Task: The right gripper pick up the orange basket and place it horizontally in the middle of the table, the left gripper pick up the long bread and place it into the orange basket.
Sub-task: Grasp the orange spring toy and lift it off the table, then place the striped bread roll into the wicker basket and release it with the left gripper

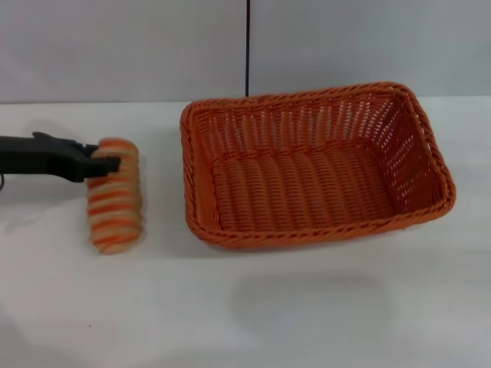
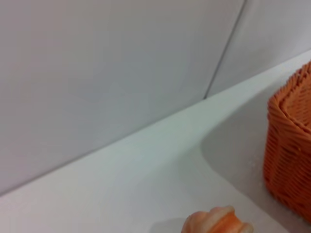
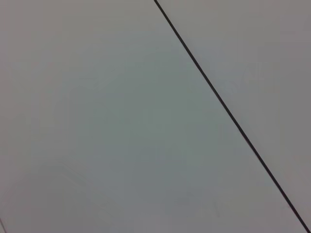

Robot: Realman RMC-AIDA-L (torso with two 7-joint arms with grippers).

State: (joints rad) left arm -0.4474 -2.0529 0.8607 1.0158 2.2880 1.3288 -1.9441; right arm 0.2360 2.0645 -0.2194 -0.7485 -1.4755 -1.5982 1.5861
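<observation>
Fingers of the left gripper (image 1: 107,162) reach in from the left edge of the head view and lie across the far part of the long bread (image 1: 115,195); whether they are clamped on it cannot be told. The striped roll lies on the white table (image 1: 307,307), its length running away from the robot, just left of the orange basket (image 1: 314,165) and apart from it. The basket sits upright near the middle of the table, long side across. The left wrist view shows the bread's end (image 2: 217,222), a basket corner (image 2: 290,150) and the grey wall (image 2: 97,73). The right gripper appears in no view.
</observation>
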